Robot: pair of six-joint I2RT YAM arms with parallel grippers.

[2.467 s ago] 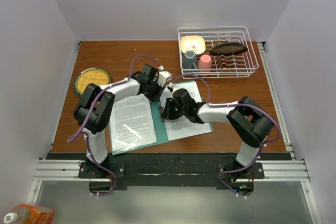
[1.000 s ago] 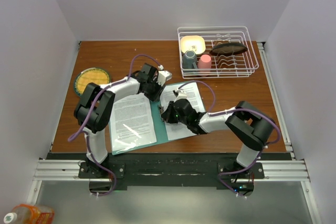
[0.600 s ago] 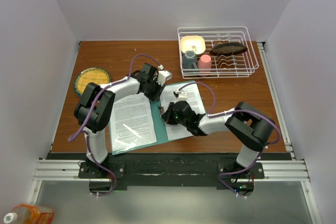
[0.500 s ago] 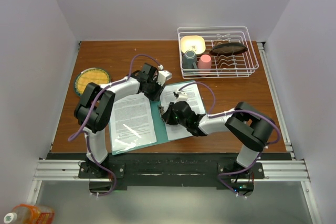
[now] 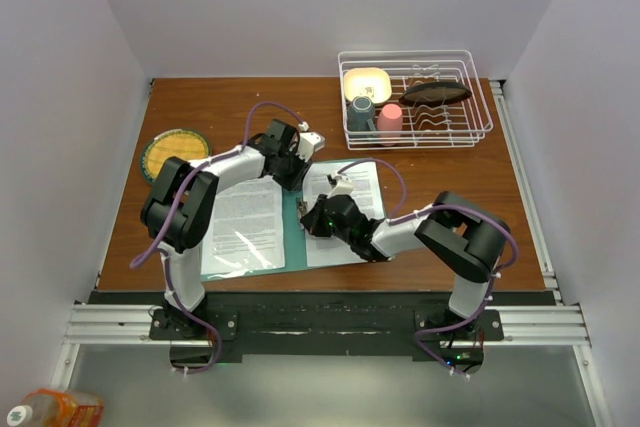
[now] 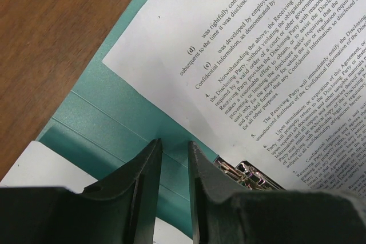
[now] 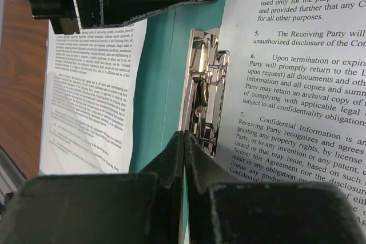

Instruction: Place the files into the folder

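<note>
The teal folder (image 5: 293, 239) lies open on the brown table. One printed file (image 5: 245, 227) lies on its left leaf and another file (image 5: 352, 197) on its right leaf. A metal clip (image 7: 205, 92) sits by the crease, next to the right file (image 7: 297, 84). My right gripper (image 7: 184, 134) is shut, its tips touching the folder (image 7: 163, 78) at the clip's lower left corner. My left gripper (image 6: 174, 147) hovers over the folder's crease (image 6: 108, 124) near its far end, with a narrow gap between the fingers and nothing in it. In the top view the left gripper (image 5: 297, 169) and the right gripper (image 5: 308, 219) are close together.
A white wire dish rack (image 5: 470, 97) with a bowl, two cups and a dark utensil stands at the back right. A round yellow-green plate (image 5: 175, 152) lies at the left. A bottle (image 5: 50, 409) is below the table's front left.
The folder and its sheets have swung round and now lie squarer to the table's front edge. My right gripper has turned a little but barely shifted. The left gripper has barely moved.
</note>
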